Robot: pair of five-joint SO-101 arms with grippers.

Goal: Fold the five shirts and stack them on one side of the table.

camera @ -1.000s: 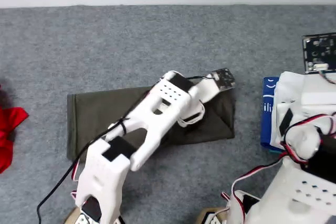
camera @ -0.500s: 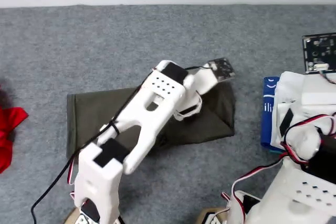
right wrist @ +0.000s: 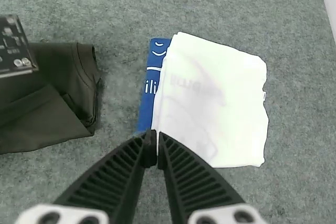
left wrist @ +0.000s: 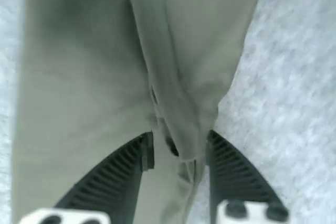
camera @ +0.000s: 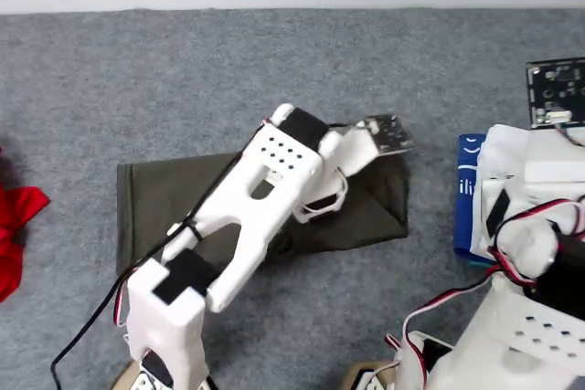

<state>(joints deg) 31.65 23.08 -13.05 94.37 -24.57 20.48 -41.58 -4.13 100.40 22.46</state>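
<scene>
An olive shirt (camera: 164, 198), partly folded, lies flat in the middle of the grey table. My left gripper (left wrist: 178, 153) is at its right end, part open over a raised ridge of the olive shirt (left wrist: 79, 77); from above the left gripper (camera: 358, 173) is mostly hidden under its wrist. To the right lies a folded white shirt (right wrist: 215, 103) on top of a folded blue shirt (right wrist: 152, 61). My right gripper (right wrist: 156, 148) hovers shut just in front of that stack, holding nothing. The olive shirt (right wrist: 42, 108) lies beside the stack.
A crumpled red shirt (camera: 14, 226) lies at the table's left edge. The right arm (camera: 530, 317) covers the front right corner and part of the white shirt (camera: 503, 148) and blue shirt (camera: 466, 189). Grey table (camera: 274, 70) stretches bare behind the olive shirt.
The left arm has shifted slightly back and to the left over the olive shirt, its wrist turning a little. The right arm has kept still.
</scene>
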